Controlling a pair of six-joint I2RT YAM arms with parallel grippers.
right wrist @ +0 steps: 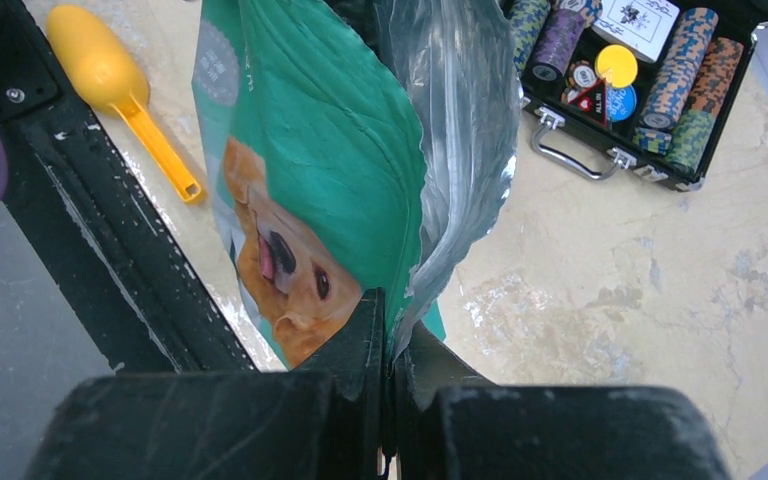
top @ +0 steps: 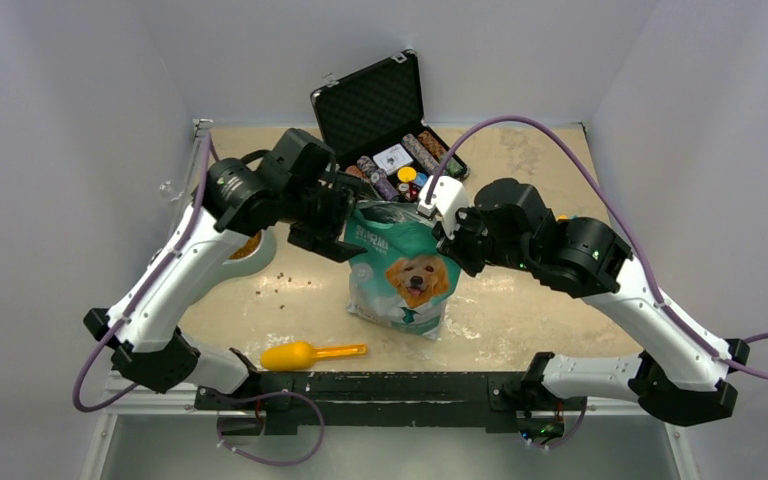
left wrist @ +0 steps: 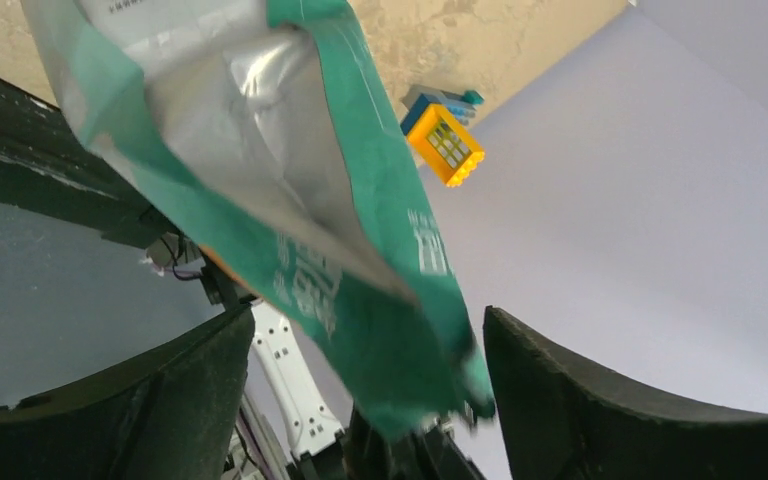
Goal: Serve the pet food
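The right end effector (right wrist: 388, 340) pinches the top of the upright teal-green dog-face pet food pouch (top: 405, 275), whose other corner sits between the wide-apart fingers of the left end effector (left wrist: 360, 390).

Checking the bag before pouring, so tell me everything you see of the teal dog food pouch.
The pouch is teal-green film with silver lining and a golden retriever's face in front. It stands upright on the table, mouth open. The right gripper pinches one top edge; the left gripper, open, straddles the other.
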